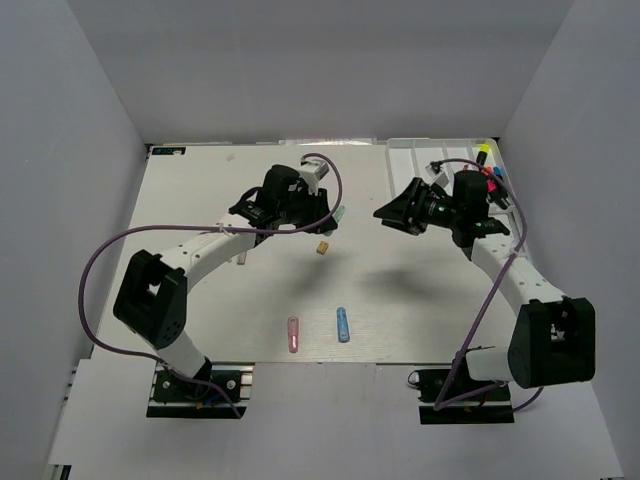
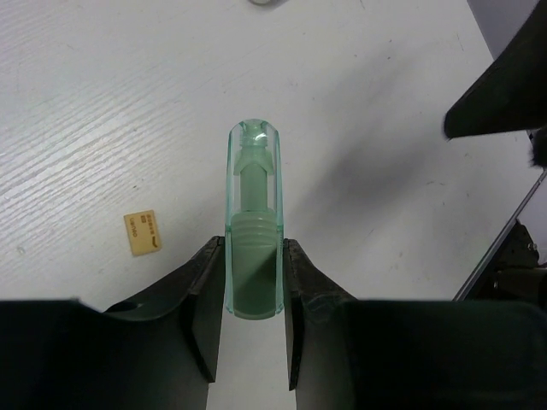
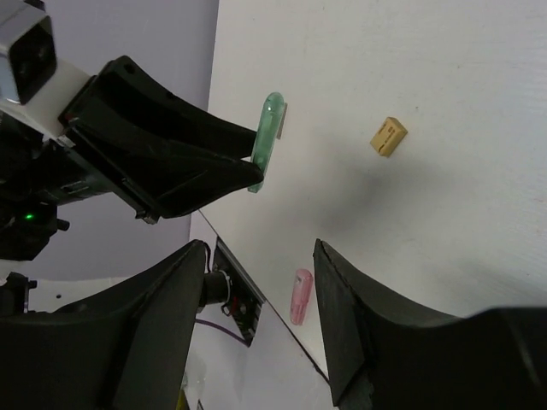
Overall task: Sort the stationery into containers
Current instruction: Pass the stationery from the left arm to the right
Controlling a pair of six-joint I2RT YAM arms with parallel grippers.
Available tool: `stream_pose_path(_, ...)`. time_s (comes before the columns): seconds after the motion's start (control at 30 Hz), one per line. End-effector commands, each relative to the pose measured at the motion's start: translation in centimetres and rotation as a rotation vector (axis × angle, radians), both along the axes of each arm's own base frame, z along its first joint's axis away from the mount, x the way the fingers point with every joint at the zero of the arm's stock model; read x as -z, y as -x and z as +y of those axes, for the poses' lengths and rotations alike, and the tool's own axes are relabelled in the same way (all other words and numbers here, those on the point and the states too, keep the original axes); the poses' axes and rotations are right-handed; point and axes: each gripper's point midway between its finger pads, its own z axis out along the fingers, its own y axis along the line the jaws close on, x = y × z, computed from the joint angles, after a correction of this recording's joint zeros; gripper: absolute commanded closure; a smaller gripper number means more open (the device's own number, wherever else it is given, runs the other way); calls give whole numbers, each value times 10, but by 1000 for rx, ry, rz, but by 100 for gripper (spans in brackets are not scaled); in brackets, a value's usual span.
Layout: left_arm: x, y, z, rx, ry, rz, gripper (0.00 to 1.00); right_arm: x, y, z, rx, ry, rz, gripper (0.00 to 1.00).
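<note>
**K:** Status on the sort?

**Me:** Partly done. The white rectangular plastic tray with long compartments sits at the far right corner of the desk. It holds a few stubby black highlighters with coloured caps and some thin red and blue pens (the right arm covers much of the tray, so no count and no compartment call).

**K:** Tools?

**Me:** The left tool is clamped on a translucent green capsule-shaped piece, gripped at one end and lifted off the desk near the middle. The right tool is partly open with nothing between the jaws. It faces the left one, near but apart.

**K:** What's left?

**Me:** The green piece isn't in the tray yet. I see four more loose on the desk:
- a small tan block near the held piece
- a pink capsule toward the near edge
- a blue capsule just beside the pink one
- a small pale piece by the left arm

**K:** Anything in the way?

**Me:** My read is that the right arm sits between the left tool and the tray. So it's either a handover or the right arm has to clear first. The desk around the loose items looks unobstructed.
</note>
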Motion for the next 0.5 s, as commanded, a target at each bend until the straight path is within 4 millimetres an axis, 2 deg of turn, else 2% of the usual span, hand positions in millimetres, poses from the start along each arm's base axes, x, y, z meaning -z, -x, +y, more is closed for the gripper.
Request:
stream_pose_path(0.0, -24, -3, -13, -15, 44, -23, 99, -11, -12, 16, -2, -13, -26, 40)
stream_pose_path(0.2, -29, 9, -29, 37, 57, -31, 98, -1, -33, 27, 13, 30, -11, 39)
stream_pose_path(0.27, -27, 9, -28, 35, 52, -32, 98, 3, -37, 31, 8, 31, 0, 39)
stream_pose_path(0.47, -28, 18, -40, 76, 59, -44, 98, 9, -40, 47, -26, 27, 10, 38)
